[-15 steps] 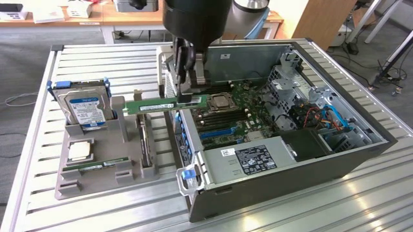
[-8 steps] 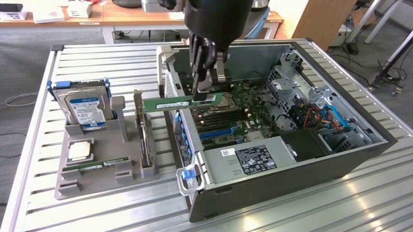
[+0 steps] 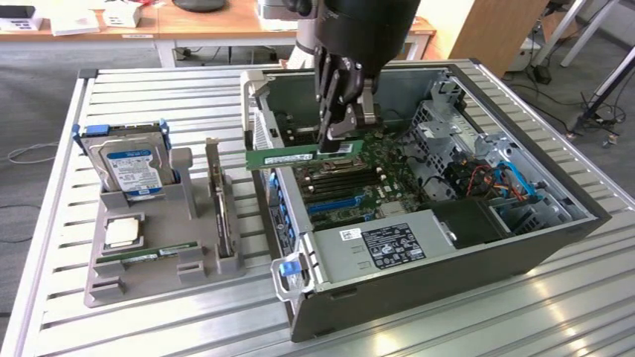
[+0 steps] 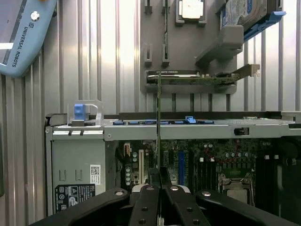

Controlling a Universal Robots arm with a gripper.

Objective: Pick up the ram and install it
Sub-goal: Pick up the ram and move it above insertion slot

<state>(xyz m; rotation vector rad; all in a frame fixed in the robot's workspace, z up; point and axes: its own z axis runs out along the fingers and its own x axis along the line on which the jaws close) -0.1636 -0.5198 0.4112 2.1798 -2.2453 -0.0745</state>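
The gripper (image 3: 343, 143) hangs over the open computer case (image 3: 447, 268), its fingers (image 3: 335, 119) closed tight on one end of the ram (image 3: 293, 158). The green stick sits level and on edge in the air above the motherboard (image 3: 375, 177). Its free end reaches out past the case wall toward the exterior view's left. Beside the case, on the table (image 3: 178, 331), a grey holder (image 3: 149, 281) carries a hard drive (image 3: 134, 167) and a processor (image 3: 124, 230).

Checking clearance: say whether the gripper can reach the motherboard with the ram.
Probably yes: the gripper holds the ram above the open case, motherboard uncovered below, though the ram's end sits near the case wall.
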